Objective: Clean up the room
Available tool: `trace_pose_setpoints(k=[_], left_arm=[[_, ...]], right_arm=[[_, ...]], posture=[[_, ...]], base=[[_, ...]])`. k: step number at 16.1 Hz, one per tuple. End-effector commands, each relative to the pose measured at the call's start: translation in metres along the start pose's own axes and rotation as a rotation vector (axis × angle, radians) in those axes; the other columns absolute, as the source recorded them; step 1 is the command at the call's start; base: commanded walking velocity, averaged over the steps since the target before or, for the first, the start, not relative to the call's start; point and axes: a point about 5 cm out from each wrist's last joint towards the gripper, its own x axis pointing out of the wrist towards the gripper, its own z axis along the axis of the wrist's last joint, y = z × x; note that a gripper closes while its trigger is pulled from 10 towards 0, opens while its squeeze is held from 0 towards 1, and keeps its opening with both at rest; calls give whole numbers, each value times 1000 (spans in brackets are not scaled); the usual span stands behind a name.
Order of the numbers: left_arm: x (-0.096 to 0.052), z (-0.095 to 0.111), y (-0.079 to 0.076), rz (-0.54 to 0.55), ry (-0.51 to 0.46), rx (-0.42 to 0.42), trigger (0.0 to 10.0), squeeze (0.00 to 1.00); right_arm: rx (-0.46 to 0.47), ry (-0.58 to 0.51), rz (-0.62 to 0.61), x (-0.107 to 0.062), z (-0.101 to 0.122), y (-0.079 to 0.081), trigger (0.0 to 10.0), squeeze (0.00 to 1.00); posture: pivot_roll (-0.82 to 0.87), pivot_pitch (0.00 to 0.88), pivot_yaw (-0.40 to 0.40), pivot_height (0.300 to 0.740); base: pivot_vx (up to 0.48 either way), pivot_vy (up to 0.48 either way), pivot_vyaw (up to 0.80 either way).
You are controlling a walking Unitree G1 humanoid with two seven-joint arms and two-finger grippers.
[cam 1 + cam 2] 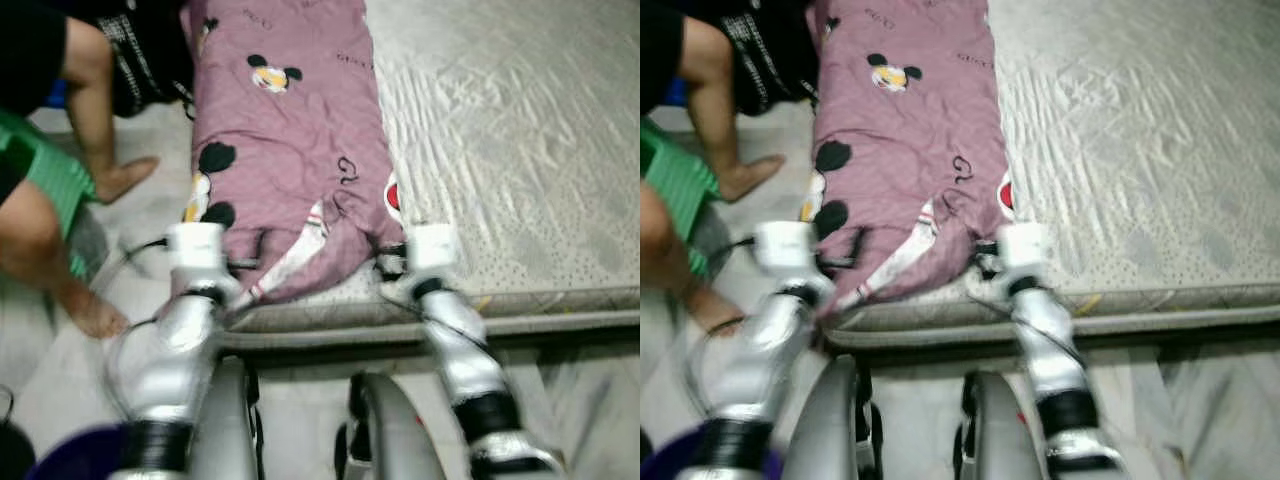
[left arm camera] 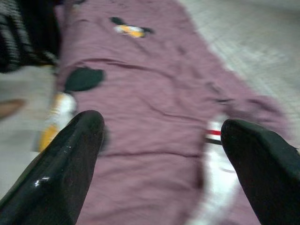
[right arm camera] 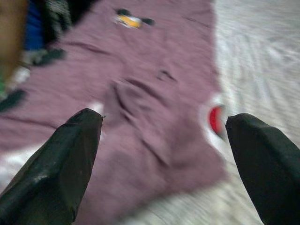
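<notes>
A mauve blanket (image 1: 290, 150) printed with cartoon mice lies lengthwise along the left side of a bare grey mattress (image 1: 500, 130). Its near end is rumpled at the mattress's front edge. My left gripper (image 2: 161, 122) hovers open over the blanket's near left corner, its fingers wide apart with nothing between them. My right gripper (image 3: 164, 117) is open above the near right corner, close to a red and white patch (image 3: 216, 119). In the left eye view both wrists reach forward to that near edge, the left gripper (image 1: 235, 262) and the right gripper (image 1: 392, 262) about a blanket's width apart.
A person sits at the left, one bare foot (image 1: 125, 178) flat on the tiles and a bare foot (image 1: 95, 315) near my left arm. A green stool (image 1: 45, 175) stands under them. Dark cloth (image 1: 150, 50) lies at the blanket's far left. A purple tub (image 1: 80, 455) sits by my legs.
</notes>
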Motion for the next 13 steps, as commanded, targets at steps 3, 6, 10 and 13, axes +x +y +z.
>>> trace_pose_setpoints(k=[3, 6, 10, 13], left_arm=[[1, -8, -13, -23, 43, -17, 10000, 0], [1, -8, -12, -18, 45, -19, 10000, 0], [2, -8, -12, -13, 45, -20, 10000, 0], [3, -8, -12, -13, 46, -21, 10000, 0]], right_arm=[[-8, 32, -29, -7, -9, -12, 10000, 0], [-1, 32, -28, -7, -9, -12, 10000, 0], [9, 42, -11, -6, -10, -12, 10000, 0], [-15, 42, -1, -5, -10, -12, 10000, 0]], posture=[[-16, 241, -12, 609], [-18, 241, -13, 574], [-18, 240, -13, 554], [-18, 237, -13, 554]], base=[[0, 0, 0], [0, 0, 0], [0, 0, 0], [0, 0, 210]])
